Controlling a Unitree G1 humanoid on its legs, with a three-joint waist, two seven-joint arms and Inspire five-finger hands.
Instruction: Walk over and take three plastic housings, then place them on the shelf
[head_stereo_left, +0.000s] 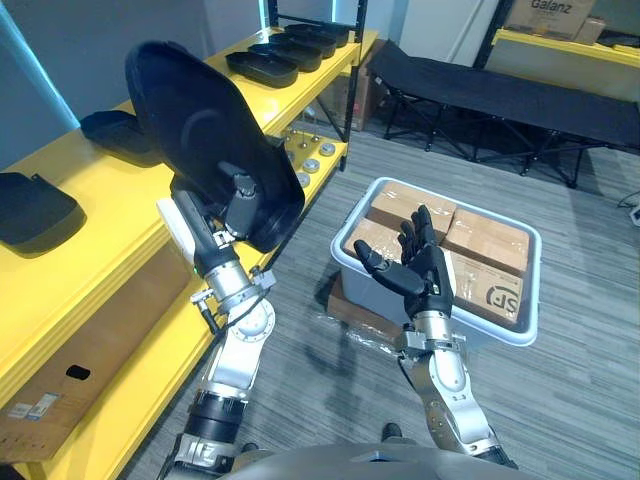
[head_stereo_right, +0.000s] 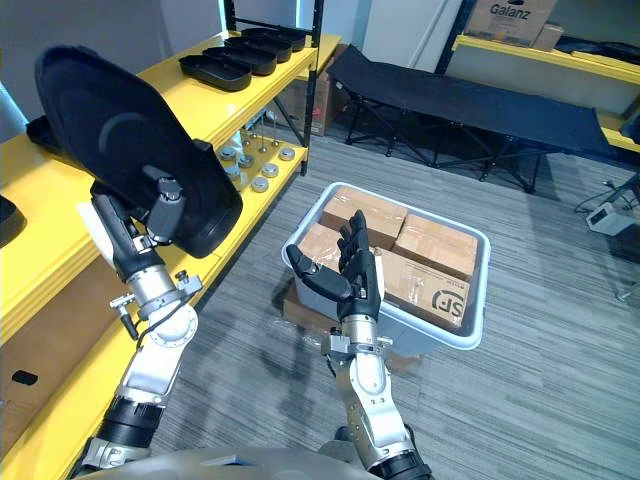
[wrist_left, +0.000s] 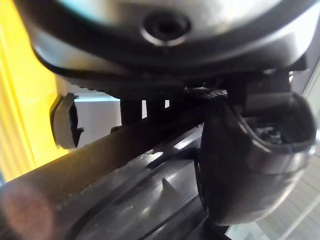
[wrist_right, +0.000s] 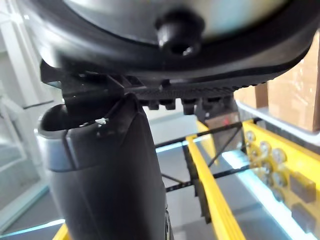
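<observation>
Shelf (head_stereo_left: 95, 190), yellow, is lined with flat-laid black housings (head_stereo_left: 262, 68). Grey bin (head_stereo_left: 520, 335) of cardboard boxes (head_stereo_left: 485, 240) is set beside it. One plastic housing (head_stereo_left: 200, 130) is clasped by the left hand (head_stereo_left: 235, 205) and raised to shelf height, presumably for placing. Right hand (head_stereo_left: 425, 275) is held slack and empty above the bin.

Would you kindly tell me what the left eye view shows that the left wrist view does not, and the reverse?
The left eye view adds the open right hand held up by a grey bin of cardboard boxes, a dark folding cot behind, and more black housings lying on the shelf top. The left wrist view adds a close look at the thumb clamped against the housing's edge. Both share the left hand gripping a black plastic housing, with the yellow shelf beside it.
</observation>
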